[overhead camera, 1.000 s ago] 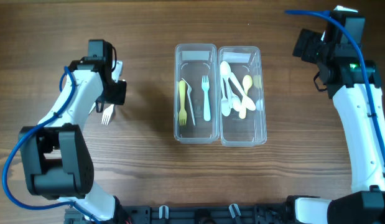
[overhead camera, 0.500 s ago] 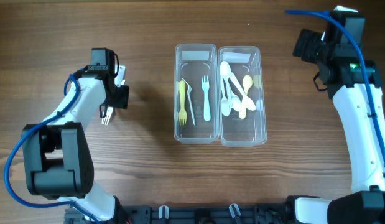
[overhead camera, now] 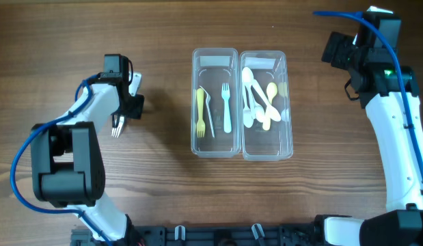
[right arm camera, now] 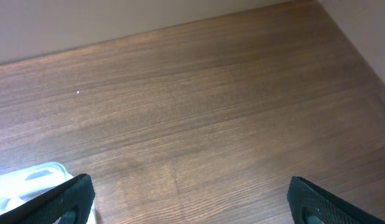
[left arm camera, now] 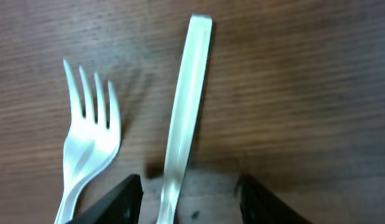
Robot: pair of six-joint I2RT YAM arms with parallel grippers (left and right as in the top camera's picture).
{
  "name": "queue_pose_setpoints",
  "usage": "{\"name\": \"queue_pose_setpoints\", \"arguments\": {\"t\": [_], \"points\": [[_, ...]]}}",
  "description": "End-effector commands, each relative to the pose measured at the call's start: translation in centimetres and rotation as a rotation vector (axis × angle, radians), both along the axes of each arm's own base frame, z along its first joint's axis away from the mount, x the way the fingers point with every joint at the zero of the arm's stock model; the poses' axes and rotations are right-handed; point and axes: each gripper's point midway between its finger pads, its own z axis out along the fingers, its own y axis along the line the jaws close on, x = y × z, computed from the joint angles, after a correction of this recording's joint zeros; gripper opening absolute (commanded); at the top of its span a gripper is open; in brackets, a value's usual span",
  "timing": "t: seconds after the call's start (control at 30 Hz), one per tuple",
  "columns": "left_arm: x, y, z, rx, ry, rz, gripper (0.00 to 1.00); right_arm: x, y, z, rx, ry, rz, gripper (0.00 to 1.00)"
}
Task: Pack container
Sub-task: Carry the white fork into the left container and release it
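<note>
Two clear containers stand side by side mid-table. The left container point(overhead camera: 215, 145) holds a yellow fork point(overhead camera: 200, 109), a clear utensil point(overhead camera: 209, 113) and a blue fork point(overhead camera: 226, 106). The right container point(overhead camera: 266, 145) holds several spoons point(overhead camera: 255, 102). My left gripper point(overhead camera: 126, 111) point(left arm camera: 192, 202) hovers low over loose cutlery on the table, left of the containers. It is open, its jaws straddling a clear utensil handle point(left arm camera: 186, 106) with a gap on each side. A white fork point(left arm camera: 86, 137) point(overhead camera: 117, 127) lies just left of that handle. My right gripper point(overhead camera: 334, 48) point(right arm camera: 192, 199) is open and holds nothing, at the far right.
Bare wooden table point(overhead camera: 163, 191) surrounds the containers. In the right wrist view a corner of the right container point(right arm camera: 30, 180) shows at the lower left. The arm bases stand at the front left and front right.
The left gripper has shifted slightly right and settled lower over the loose cutlery, its jaws a touch wider. The right arm has not moved.
</note>
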Motion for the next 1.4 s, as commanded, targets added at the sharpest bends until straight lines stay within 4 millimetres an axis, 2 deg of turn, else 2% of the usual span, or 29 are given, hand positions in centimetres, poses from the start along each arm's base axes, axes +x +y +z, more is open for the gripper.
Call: {"name": "queue_pose_setpoints", "arguments": {"t": [0.0,0.03,0.17,0.2,0.33,0.53,0.7,0.83,0.93,1.03,1.17,1.2,1.3,1.37], "points": [[-1.4,-0.2,-3.0,-0.014,0.093,-0.025,0.52,0.2,-0.1,0.1,-0.015,0.002,0.008,1.00],[-1.6,-0.2,-3.3,-0.014,0.101,-0.025,0.51,0.2,-0.1,0.1,-0.015,0.001,0.008,1.00],[-1.8,-0.2,-3.5,-0.015,0.114,-0.024,0.26,0.2,-0.1,0.1,-0.015,0.001,0.008,1.00],[-1.9,-0.2,-3.5,-0.015,0.114,-0.024,0.22,0.2,-0.1,0.1,-0.015,0.001,0.008,1.00],[-1.9,-0.2,-3.5,-0.015,0.117,-0.024,0.18,0.2,-0.1,0.1,-0.015,0.002,0.008,1.00],[-1.6,-0.2,-3.3,-0.015,0.107,-0.025,0.04,0.2,-0.1,0.1,-0.015,0.001,0.008,1.00],[0.2,-0.3,-1.3,-0.021,0.040,0.003,0.04,0.2,-0.1,0.1,-0.015,0.001,0.008,1.00],[2.7,-0.9,2.3,-0.029,-0.070,0.015,0.04,0.2,-0.1,0.1,-0.015,0.002,0.008,1.00],[4.6,-2.1,6.0,-0.033,-0.174,-0.015,0.04,0.2,-0.1,0.1,-0.015,0.001,0.008,1.00],[6.5,-4.4,10.9,-0.053,-0.303,-0.048,0.04,0.2,-0.1,0.1,-0.015,0.001,0.008,1.00],[7.4,-8.7,16.7,-0.127,-0.445,-0.053,0.04,0.2,-0.1,0.1,-0.015,0.001,0.008,1.00],[7.4,-10.4,18.4,-0.155,-0.482,-0.069,0.04,0.2,-0.1,0.1,-0.015,0.001,0.008,1.00],[6.8,-14.6,20.9,-0.242,-0.545,-0.101,0.04,0.2,-0.1,0.1,-0.015,0.001,0.008,1.00],[5.9,-17.8,21.7,-0.308,-0.557,-0.118,0.04,0.2,-0.1,0.1,-0.015,0.002,0.008,1.00]]}}
